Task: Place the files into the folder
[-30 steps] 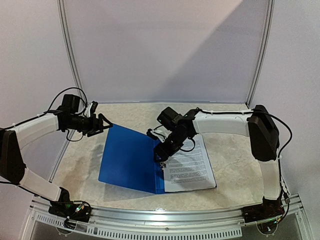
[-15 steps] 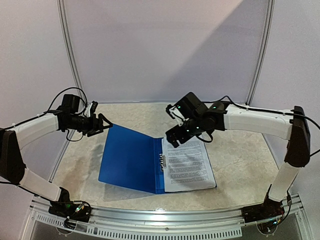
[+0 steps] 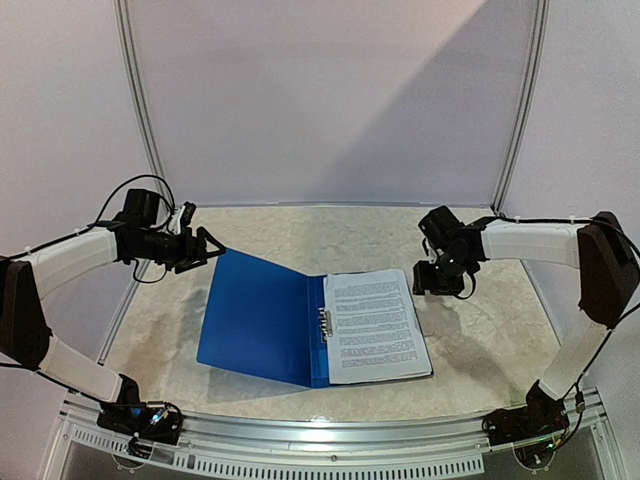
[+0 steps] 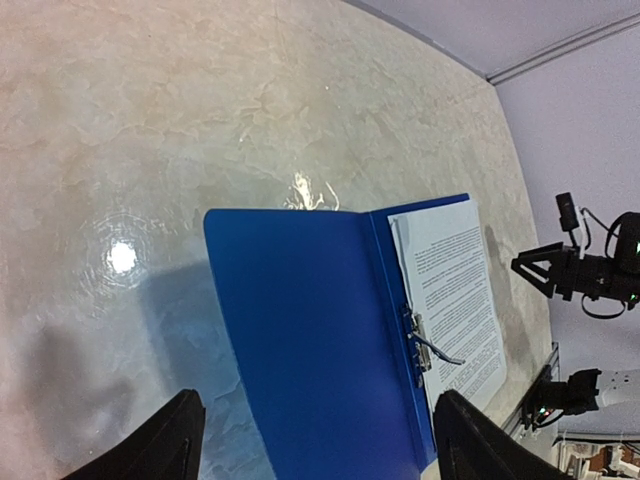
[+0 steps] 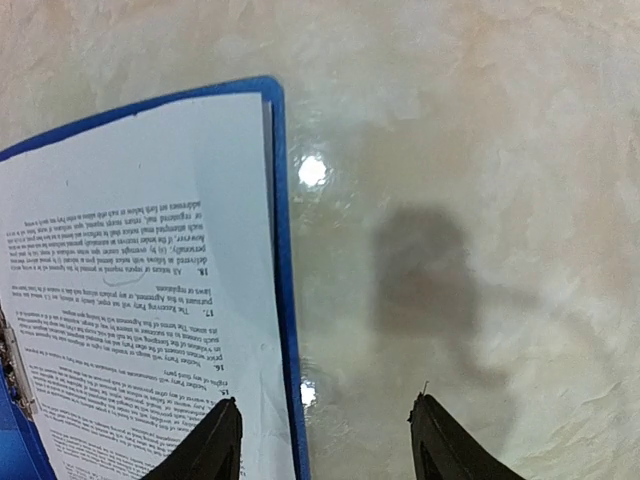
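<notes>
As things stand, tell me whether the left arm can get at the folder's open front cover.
Probably yes. The left fingers hover open right by the far corner of the folder's blue cover, nothing between them. The right fingers are off to the right of the files, out of the way.

a glossy beige marbled table (image 3: 480, 340) fills the scene, with a small bright glare spot (image 4: 122, 257) on its surface. a pale back panel (image 3: 330, 100) stands at the far edge, between a left silver pole (image 3: 140, 110) and a right silver pole (image 3: 520, 110). a slotted metal rail (image 3: 330, 462) runs along the near edge.
</notes>
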Robot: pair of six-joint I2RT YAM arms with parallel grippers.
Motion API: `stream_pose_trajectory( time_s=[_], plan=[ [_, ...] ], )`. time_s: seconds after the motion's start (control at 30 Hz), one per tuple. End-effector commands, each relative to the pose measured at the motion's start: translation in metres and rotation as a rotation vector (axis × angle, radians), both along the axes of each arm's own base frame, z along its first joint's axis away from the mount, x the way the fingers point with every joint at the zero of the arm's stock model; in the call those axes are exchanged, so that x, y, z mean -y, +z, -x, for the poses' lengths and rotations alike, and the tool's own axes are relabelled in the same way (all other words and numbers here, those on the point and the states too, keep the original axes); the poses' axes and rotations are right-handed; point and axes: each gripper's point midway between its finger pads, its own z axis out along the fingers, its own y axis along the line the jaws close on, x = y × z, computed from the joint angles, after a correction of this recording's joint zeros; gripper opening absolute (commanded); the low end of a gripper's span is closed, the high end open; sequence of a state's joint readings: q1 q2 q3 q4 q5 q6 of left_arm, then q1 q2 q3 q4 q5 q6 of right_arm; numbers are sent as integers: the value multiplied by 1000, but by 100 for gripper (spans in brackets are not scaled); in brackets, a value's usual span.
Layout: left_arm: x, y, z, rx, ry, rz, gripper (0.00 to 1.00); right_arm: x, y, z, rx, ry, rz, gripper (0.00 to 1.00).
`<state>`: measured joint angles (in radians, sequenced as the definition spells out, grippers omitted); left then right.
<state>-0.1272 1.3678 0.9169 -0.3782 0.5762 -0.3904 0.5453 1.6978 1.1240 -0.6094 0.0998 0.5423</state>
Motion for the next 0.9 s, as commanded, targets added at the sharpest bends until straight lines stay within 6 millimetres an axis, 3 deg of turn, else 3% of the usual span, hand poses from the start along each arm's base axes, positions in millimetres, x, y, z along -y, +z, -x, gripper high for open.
stream_pose_trajectory(
  time_s=[0.0,0.17,0.4,0.87],
  plan=[
    [2,1,2,13,-9,6,80,-13,-19,14,-82,2,-61,58],
    [1,-4,3,1,-4,5,80,-28,-42,25,-150,31,-103,50],
    [2,-5,3,-1,-5,6,80,-38,-54,27,-172,61,-66,43],
    [2,-3,3,4,-5,9,80,-43,-44,28,-136,80,47,40]
  ],
)
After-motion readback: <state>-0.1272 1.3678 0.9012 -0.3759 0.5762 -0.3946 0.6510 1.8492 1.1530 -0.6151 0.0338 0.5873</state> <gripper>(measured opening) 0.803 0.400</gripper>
